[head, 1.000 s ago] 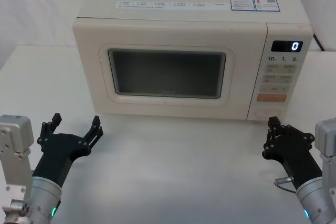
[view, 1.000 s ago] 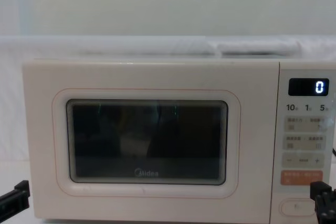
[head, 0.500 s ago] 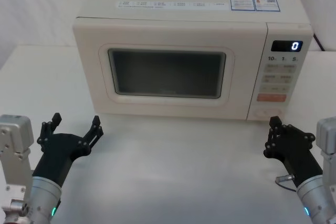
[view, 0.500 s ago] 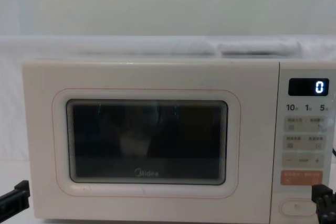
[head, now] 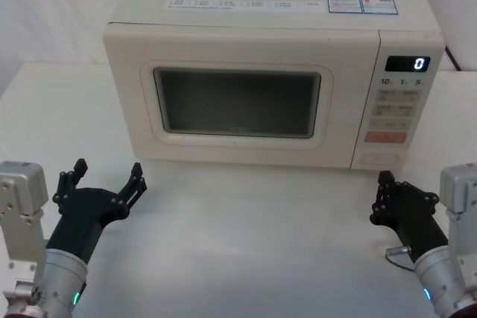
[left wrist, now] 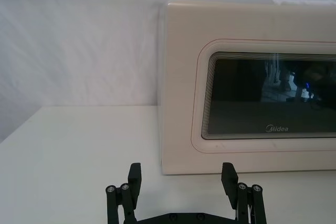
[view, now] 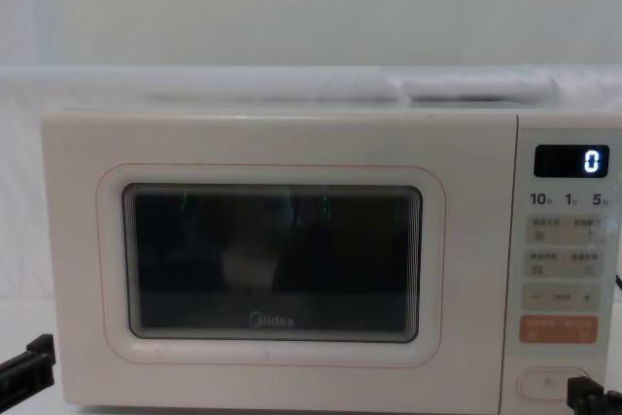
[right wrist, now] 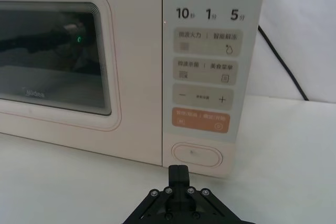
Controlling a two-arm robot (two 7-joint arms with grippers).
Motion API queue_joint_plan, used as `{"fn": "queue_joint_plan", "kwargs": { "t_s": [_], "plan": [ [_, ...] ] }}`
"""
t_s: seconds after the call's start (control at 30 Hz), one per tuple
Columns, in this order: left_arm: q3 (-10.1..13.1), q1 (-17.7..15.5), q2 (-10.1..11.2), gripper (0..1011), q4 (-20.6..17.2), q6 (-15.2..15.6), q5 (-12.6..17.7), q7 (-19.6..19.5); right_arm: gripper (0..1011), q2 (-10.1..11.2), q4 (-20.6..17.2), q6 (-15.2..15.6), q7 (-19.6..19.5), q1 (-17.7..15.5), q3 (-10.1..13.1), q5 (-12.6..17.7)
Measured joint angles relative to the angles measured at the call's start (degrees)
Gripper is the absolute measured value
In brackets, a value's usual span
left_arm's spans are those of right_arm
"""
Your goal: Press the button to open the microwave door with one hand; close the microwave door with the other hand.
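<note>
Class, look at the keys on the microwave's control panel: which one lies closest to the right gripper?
The button, the wide cream pill-shaped key lowest on the panel. It lies directly ahead of the right gripper, below the orange key.

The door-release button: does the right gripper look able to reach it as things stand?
Probably yes. The right gripper, fingers shut, sits just in front of the button, with bare table between them and the door closed.

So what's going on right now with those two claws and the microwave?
Right gripper shut, low before the button, not touching. Left gripper open, parked front-left of the microwave. Microwave door shut. Nothing in the way.
</note>
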Motion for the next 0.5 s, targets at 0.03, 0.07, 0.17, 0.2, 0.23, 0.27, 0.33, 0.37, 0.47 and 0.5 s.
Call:
{"fn": "queue_joint_plan", "kwargs": {
  "t_s": [0.03, 0.07, 0.17, 0.2, 0.23, 0.27, 0.33, 0.37, 0.47, 0.5],
  "plan": [
    [0.00, 0.00, 0.00, 1001, 0.00, 0.00, 0.00, 0.00, 0, 0.00, 0.00, 0.00, 0.00, 0.00, 0.00, 0.00],
    [0.00, 0.00, 0.00, 1001, 0.00, 0.00, 0.00, 0.00, 0, -0.29, 0.57, 0.00, 0.20, 0.33, 0.17, -0.08],
    [0.00, 0.00, 0.00, 1001, 0.00, 0.00, 0.00, 0.00, 0, -0.81, 1.68, -0.04, 0.67, 1.11, 0.57, -0.32],
    [0.00, 0.00, 0.00, 1001, 0.00, 0.00, 0.00, 0.00, 0, -1.01, 2.15, -0.07, 0.84, 1.51, 0.72, -0.49],
    [0.00, 0.00, 0.00, 1001, 0.00, 0.00, 0.00, 0.00, 0, -1.01, 2.15, -0.07, 0.84, 1.51, 0.72, -0.49],
    [0.00, 0.00, 0.00, 1001, 0.00, 0.00, 0.00, 0.00, 0, -1.25, 2.77, -0.10, 1.00, 1.97, 0.91, -0.64],
    [0.00, 0.00, 0.00, 1001, 0.00, 0.00, 0.00, 0.00, 0, -1.55, 3.69, -0.13, 1.24, 2.67, 1.17, -0.75],
    [0.00, 0.00, 0.00, 1001, 0.00, 0.00, 0.00, 0.00, 0, -1.65, 3.94, -0.14, 1.29, 2.86, 1.25, -0.76],
    [0.00, 0.00, 0.00, 1001, 0.00, 0.00, 0.00, 0.00, 0, -1.97, 5.17, -0.17, 1.53, 3.76, 1.59, -0.87],
    [0.00, 0.00, 0.00, 1001, 0.00, 0.00, 0.00, 0.00, 0, -2.06, 5.47, -0.17, 1.60, 3.97, 1.66, -0.89]
  ]
}}
